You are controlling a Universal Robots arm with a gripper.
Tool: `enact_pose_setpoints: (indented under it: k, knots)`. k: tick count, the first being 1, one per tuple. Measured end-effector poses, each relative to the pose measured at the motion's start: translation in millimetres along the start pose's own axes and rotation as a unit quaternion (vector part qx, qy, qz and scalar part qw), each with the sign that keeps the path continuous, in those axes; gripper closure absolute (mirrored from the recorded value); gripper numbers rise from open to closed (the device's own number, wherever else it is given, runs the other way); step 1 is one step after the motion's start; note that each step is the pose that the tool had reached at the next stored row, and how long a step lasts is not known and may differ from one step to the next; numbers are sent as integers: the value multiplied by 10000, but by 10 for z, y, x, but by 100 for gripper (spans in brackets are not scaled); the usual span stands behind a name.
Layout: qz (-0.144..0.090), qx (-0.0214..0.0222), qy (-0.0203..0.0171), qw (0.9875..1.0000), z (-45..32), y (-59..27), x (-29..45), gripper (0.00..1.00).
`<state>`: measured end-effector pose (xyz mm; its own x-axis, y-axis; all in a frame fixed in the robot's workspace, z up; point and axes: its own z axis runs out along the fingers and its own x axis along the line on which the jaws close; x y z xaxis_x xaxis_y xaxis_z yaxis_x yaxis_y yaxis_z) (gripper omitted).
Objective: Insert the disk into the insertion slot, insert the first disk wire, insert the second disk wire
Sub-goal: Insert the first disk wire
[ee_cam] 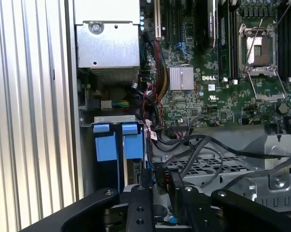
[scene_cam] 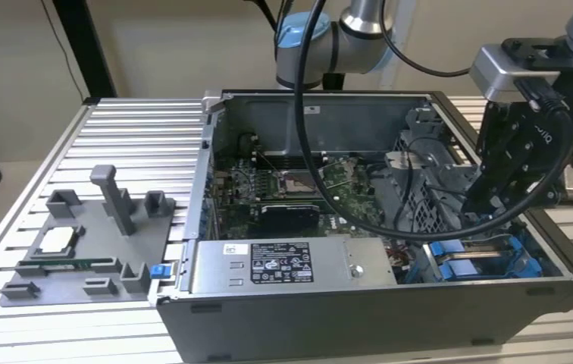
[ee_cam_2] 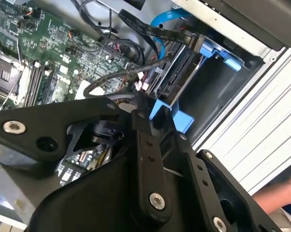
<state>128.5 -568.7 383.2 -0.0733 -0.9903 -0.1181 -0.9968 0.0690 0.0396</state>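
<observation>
The claw (ee_cam: 157, 187) hangs about level with the case's open top, just beside the slot (scene_cam: 480, 258) with its blue rails (ee_cam: 115, 142). Whether it is open or closed I cannot tell. In the second wrist view a dark slab, I think the disk (ee_cam_2: 177, 77), sits between the rails, so the first step looks done. A black wire (ee_cam_2: 150, 30) and a blue wire (ee_cam_2: 161, 20) run toward its end, but whether either is plugged in is not clear.

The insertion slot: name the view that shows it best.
First wrist view: it looks down on the insertion slot, both blue rails plain. The exterior view catches them obliquely; the second wrist view, their blue ends.
</observation>
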Motion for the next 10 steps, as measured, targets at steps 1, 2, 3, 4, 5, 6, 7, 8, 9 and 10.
enact_pose_setpoints:
  k: [1,2,3,4,5,6,7,8,9,10]
  knots:
    - [0,-1,-5,10000,2,0,0,100]
    - [0,-1,-10,10000,4,0,1,100]
    - [0,-1,-15,10000,6,0,1,100]
    - [0,-1,-19,10000,7,0,1,100]
    - [0,-2,-23,10000,9,0,1,100]
    - [0,-2,-28,10000,10,0,1,100]
    - [0,-2,-33,10000,11,0,1,100]
    - [0,-2,-37,10000,12,0,2,100]
    - [0,-2,-38,10000,13,-1,2,100]
    - [-1,-3,-43,10000,14,0,2,100]
